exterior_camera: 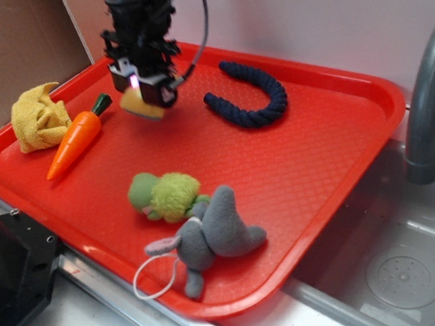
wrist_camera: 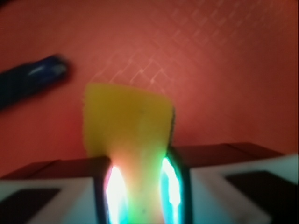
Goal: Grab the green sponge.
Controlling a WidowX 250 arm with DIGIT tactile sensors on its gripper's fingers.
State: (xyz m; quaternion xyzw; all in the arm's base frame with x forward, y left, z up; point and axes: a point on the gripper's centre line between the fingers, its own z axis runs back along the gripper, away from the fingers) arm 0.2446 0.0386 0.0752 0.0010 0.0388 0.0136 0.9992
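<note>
Landmark: large red plastic tray [exterior_camera: 318, 169] with a fine waffle texture and a raised rim; all places below are told against it.
Tool: black tool [exterior_camera: 147, 93] at the tray's far-left part, its jaws pinched narrow onto the sponge, a pink light glowing on its housing.
Tool, wrist view: white-and-black fingers [wrist_camera: 219, 186] press the foam from both sides, green and pink glow at the contact [wrist_camera: 140, 186].
Sponge: small yellow foam wedge sponge with a thin dark green scouring layer [exterior_camera: 142, 105], held in the tool over the far-left of the tray; whether it touches the tray floor, cannot tell.
Sponge, wrist view: yellow face toward the camera [wrist_camera: 126, 121], dark green layer seen only as a thin edge on its right side.
Carrot: orange plastic toy carrot with a green stem [exterior_camera: 76, 138], lying just left of the tool.
Cloth: crumpled yellow cloth [exterior_camera: 38, 116] at the tray's left corner, beside the carrot.
Rope: dark navy braided rope bent in a horseshoe [exterior_camera: 262, 101], far-middle of the tray, right of the tool.
Plush, green: fuzzy light-green plush toy [exterior_camera: 167, 195], near-middle of the tray.
Plush, grey: grey plush animal with a white cord loop [exterior_camera: 213, 236], touching the green one, cord hanging over the near rim.
Surface: tray lies partly over a grey metal sink basin [exterior_camera: 397, 269].
Room: curved grey faucet [exterior_camera: 427, 96] to the tray's right; pale wall behind; brown cardboard panel [exterior_camera: 6, 52] at far left.
</note>
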